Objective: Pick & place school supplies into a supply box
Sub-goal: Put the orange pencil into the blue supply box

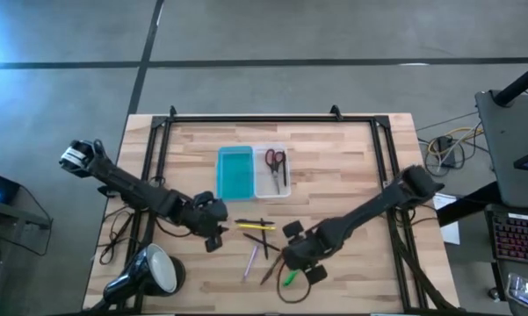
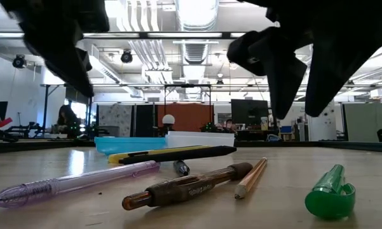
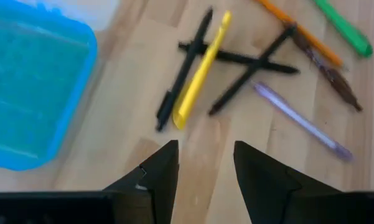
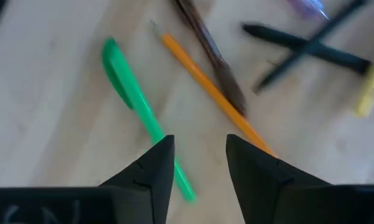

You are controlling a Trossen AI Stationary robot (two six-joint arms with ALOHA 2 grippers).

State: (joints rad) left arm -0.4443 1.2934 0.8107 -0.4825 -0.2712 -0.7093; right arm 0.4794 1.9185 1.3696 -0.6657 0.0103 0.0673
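Observation:
The supply box (image 1: 253, 171) lies open at the table's middle, toward the far side. Its turquoise half (image 3: 31, 81) is bare, and red-handled scissors (image 1: 275, 162) lie in its clear half. On the wood nearer me lie a yellow pencil (image 3: 201, 71), crossed black pens (image 3: 249, 62), a purple pen (image 3: 295, 118), a brown pen (image 4: 211, 53), an orange pencil (image 4: 211, 93) and a green marker (image 4: 137, 106). My left gripper (image 3: 205, 165) is open and hovers left of the yellow pencil. My right gripper (image 4: 200, 155) is open and hovers over the marker and the orange pencil.
A black-and-white desk lamp (image 1: 154, 272) stands at the near left corner, close by the near side of my left arm. A dark metal frame (image 1: 272, 118) runs along the table's far edge and sides. Bare wood (image 1: 343, 167) shows to the right of the box.

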